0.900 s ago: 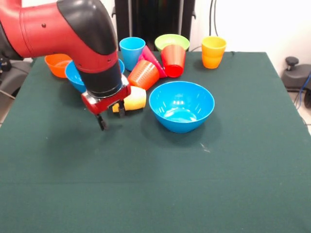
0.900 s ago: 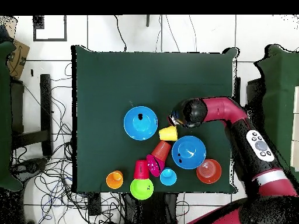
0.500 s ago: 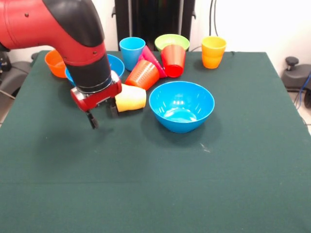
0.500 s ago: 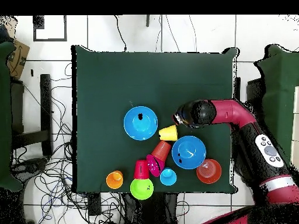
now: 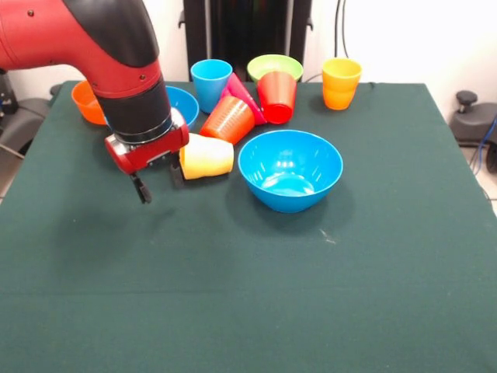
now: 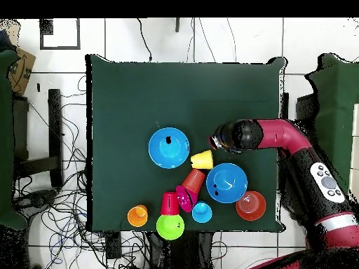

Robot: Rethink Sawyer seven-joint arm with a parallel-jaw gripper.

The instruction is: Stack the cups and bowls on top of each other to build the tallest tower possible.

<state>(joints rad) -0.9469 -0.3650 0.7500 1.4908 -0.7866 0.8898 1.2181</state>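
Note:
My gripper (image 5: 158, 184) hangs open and empty just above the cloth, its right finger close beside a pale yellow cup (image 5: 207, 158) that lies on its side. From overhead the gripper (image 6: 214, 143) sits just above that cup (image 6: 202, 160). A large blue bowl (image 5: 290, 169) stands upright to the cup's right. Behind it lie an orange ribbed cup (image 5: 230, 119) and a pink-red bowl (image 5: 241, 92), both tipped over. A red cup (image 5: 276, 97) leans against a lime-green bowl (image 5: 274, 66). A light blue cup (image 5: 210, 81) and a yellow-orange cup (image 5: 341, 83) stand upright. No tower shows.
A second blue bowl (image 5: 186, 103) and an orange bowl (image 5: 87, 101) sit behind my arm, partly hidden by it. The green table cloth (image 5: 248, 295) stretches bare toward the front edge. Overhead, cables lie on the floor left of the table (image 6: 119, 105).
My gripper has shifted left in the front view, away from the pale yellow cup, which now shows more fully. The other cups and bowls have stayed put.

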